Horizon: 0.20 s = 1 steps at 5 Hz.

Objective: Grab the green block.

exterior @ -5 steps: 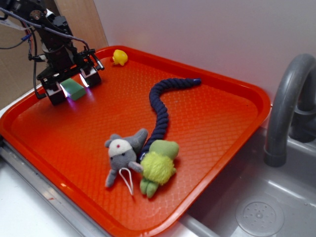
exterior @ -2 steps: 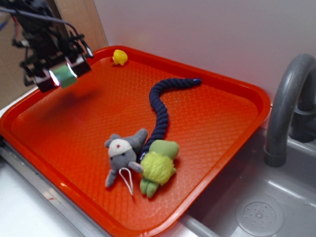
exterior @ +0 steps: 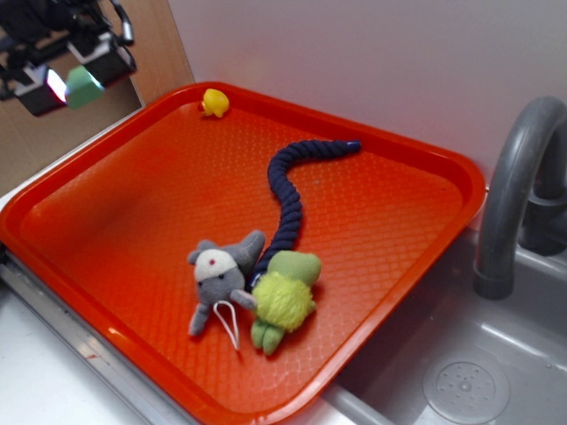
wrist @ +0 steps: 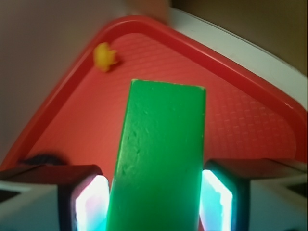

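Note:
My gripper (exterior: 75,80) is shut on the green block (exterior: 83,86), held in the air above and left of the red tray's (exterior: 416,150) far left corner. In the wrist view the green block (wrist: 159,154) stands between my two lit pads (wrist: 94,204), both jaws pressed against its sides, with the tray (wrist: 240,120) far below.
On the tray lie a yellow duck (exterior: 213,102), a dark blue rope (exterior: 288,195), a grey plush mouse (exterior: 219,279) and a lime-green plush toy (exterior: 283,297). A grey faucet (exterior: 514,186) and sink (exterior: 461,381) are at the right. A wall stands behind.
My gripper has lifted the green block off the tray and carried it up and to the left, from the tray surface to well above its corner.

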### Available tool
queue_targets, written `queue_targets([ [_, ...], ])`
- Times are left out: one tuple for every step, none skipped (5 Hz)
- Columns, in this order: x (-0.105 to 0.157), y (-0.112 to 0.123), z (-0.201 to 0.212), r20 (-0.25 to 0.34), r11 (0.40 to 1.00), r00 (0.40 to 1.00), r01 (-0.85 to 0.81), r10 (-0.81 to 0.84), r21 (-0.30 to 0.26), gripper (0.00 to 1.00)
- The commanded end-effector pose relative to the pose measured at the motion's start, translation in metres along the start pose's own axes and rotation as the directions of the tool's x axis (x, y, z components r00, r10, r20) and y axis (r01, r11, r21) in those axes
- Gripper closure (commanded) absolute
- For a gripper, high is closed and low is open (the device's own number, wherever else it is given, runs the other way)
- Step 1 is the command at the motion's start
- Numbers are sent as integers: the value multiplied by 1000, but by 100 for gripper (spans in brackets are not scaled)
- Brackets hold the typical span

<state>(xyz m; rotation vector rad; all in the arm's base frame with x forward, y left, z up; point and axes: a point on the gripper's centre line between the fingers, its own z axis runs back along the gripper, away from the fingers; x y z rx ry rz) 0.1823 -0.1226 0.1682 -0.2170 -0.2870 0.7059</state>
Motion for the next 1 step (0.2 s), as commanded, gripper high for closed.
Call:
queue_targets([
  [-36,-24,72,106,947,965,257,-240,-193,100],
])
